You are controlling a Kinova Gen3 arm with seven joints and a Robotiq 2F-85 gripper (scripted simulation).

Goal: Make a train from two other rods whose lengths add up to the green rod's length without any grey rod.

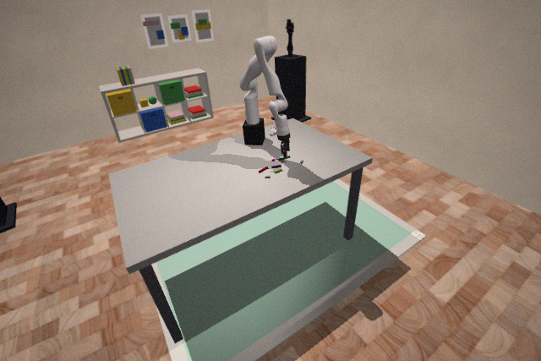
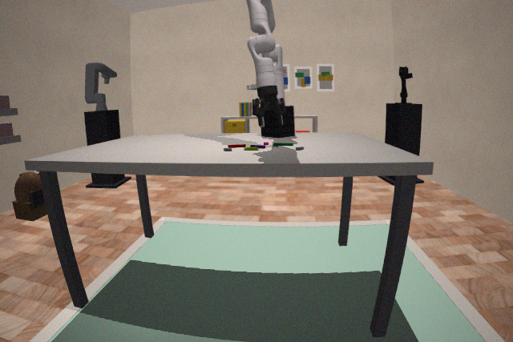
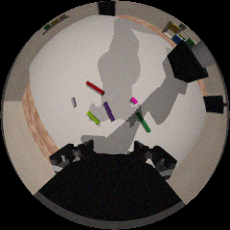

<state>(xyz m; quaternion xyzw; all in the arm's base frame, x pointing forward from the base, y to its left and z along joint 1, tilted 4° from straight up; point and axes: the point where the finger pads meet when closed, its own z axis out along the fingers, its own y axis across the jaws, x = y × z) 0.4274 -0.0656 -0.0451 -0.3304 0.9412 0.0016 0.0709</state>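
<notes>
Green rod (image 3: pixel 143 122) flat on table (image 1: pixel 183 199), magenta rod (image 3: pixel 133 101) just beside; purple rod (image 3: pixel 108 110), lime rod (image 3: pixel 93 118), red rod (image 3: pixel 95 88), grey rod (image 3: pixel 74 102) scattered apart. Gripper (image 2: pixel 269 119) above them, fully open, empty.
</notes>
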